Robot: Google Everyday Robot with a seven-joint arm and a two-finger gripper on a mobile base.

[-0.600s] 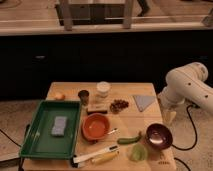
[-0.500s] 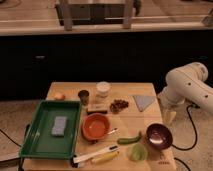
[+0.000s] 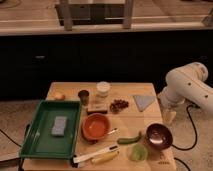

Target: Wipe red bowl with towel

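The red bowl [image 3: 96, 126] sits upright near the middle of the wooden table, just right of the green tray. The towel [image 3: 145, 102], a flat grey-blue triangle of cloth, lies at the table's back right. My white arm comes in from the right, and my gripper [image 3: 170, 117] hangs pointing down beside the table's right edge. It is below and right of the towel, far from the bowl. It stands open with nothing in it.
A green tray [image 3: 35, 142] holds a grey-blue sponge block [image 3: 59, 126]. A dark bowl [image 3: 159, 135], a green chili [image 3: 130, 138] and a green fruit [image 3: 137, 151] lie front right. A white cup [image 3: 103, 89], a dark cup [image 3: 83, 96] and a pile of brown snacks [image 3: 118, 105] stand at the back.
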